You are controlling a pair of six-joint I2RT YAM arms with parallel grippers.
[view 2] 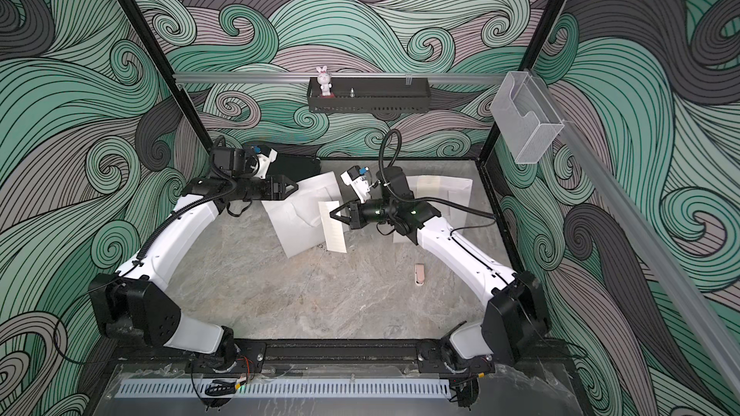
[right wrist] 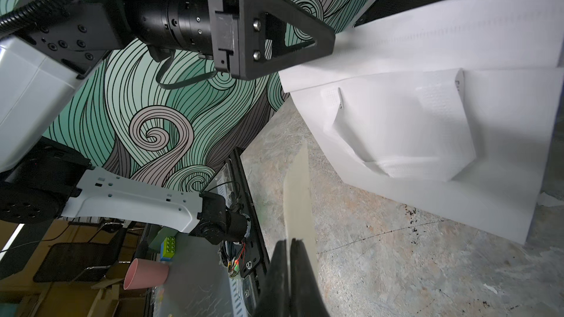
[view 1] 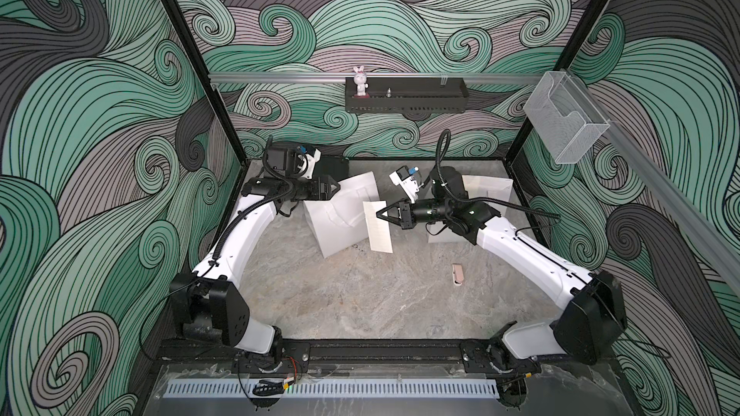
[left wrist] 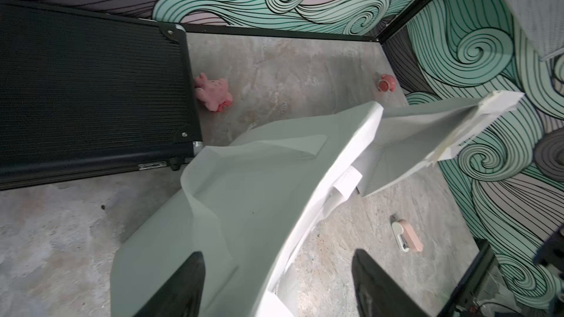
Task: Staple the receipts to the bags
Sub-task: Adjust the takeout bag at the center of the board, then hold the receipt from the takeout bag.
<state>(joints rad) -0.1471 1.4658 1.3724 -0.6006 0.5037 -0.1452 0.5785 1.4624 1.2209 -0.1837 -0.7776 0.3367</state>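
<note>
Teal, grey and mauve wave swirls cover the walls [view 1: 88, 122] all round; a grey marbled counter [view 1: 360, 302] lies below. On the back rail [view 1: 280, 78] hangs a black shelf [view 1: 404, 105] carrying a white bunny figurine [view 1: 360, 81], with a silver-grey wire-mesh holder [view 1: 564, 126] mounted off to the side.

The left arm [view 1: 244, 234] and right arm [view 1: 520, 246] arched inward, elbows out. The left tool [view 1: 337, 188] lay level with its jaws apart. The right tool [view 1: 377, 214] pointed toward it, jaws pressed together. The tools were near, not touching.
</note>
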